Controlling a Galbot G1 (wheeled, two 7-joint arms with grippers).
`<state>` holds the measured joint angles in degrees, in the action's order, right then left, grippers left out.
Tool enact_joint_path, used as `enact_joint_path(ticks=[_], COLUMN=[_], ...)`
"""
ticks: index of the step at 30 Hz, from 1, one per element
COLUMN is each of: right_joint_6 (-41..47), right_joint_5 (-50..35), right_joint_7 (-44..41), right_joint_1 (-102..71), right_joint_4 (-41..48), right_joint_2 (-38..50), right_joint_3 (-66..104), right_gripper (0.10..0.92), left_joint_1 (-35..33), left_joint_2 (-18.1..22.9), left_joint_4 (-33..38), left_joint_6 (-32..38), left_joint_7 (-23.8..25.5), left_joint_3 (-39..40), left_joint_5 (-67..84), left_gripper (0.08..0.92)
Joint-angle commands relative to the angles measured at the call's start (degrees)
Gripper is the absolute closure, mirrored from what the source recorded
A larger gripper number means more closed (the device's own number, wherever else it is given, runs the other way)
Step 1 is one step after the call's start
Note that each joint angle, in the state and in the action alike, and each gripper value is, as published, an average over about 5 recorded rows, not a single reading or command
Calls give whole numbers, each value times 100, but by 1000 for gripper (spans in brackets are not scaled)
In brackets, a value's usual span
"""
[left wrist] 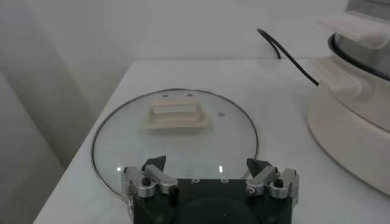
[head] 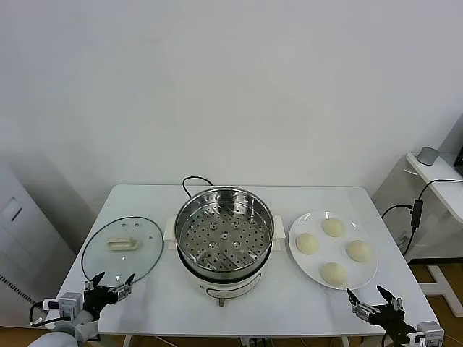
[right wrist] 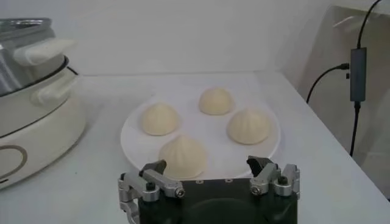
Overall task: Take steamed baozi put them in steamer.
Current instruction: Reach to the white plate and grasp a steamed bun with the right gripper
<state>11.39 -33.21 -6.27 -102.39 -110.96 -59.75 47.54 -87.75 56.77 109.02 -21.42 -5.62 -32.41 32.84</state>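
Several cream-white baozi lie on a flat white plate (head: 366, 276) at the table's right: one at the left (head: 307, 243), one at the back (head: 333, 227), one at the right (head: 358, 251), one at the front (head: 334, 273). The steamer (head: 224, 235) stands empty mid-table, its perforated tray showing. My right gripper (head: 376, 301) is open and empty at the front edge, just short of the plate; in the right wrist view (right wrist: 207, 167) the nearest baozi (right wrist: 183, 156) sits right ahead. My left gripper (head: 109, 284) is open and empty at the front left.
A round glass lid (head: 121, 247) with a cream handle lies flat left of the steamer, right ahead of the left gripper (left wrist: 210, 165). A black cord (head: 192, 182) runs behind the steamer. A side table with cables stands off to the right.
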Motion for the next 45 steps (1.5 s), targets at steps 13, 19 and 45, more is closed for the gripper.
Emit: enact_joint_path(ticks=[13, 19, 45], right_joint_6=[-646, -1108, -1228], right_joint_5=[2658, 4268, 4459], right_joint_7=[-258, -430, -3935], right_joint_1=[1009, 1855, 7379], right_joint_4=[383, 872, 3863], right_joint_2=[607, 1090, 2930], right_joint_3=[134, -192, -4656], right_gripper=[203, 203, 203], left_joint_1=[-24, 31, 419], left_joint_2=[-3, 27, -8], left_joint_4=[93, 167, -115], left_joint_6=[-31, -139, -407], left_joint_7=[1, 7, 34], left_joint_3=[-20, 60, 118], left_joint_5=[5, -20, -179], left_gripper=[177, 177, 177])
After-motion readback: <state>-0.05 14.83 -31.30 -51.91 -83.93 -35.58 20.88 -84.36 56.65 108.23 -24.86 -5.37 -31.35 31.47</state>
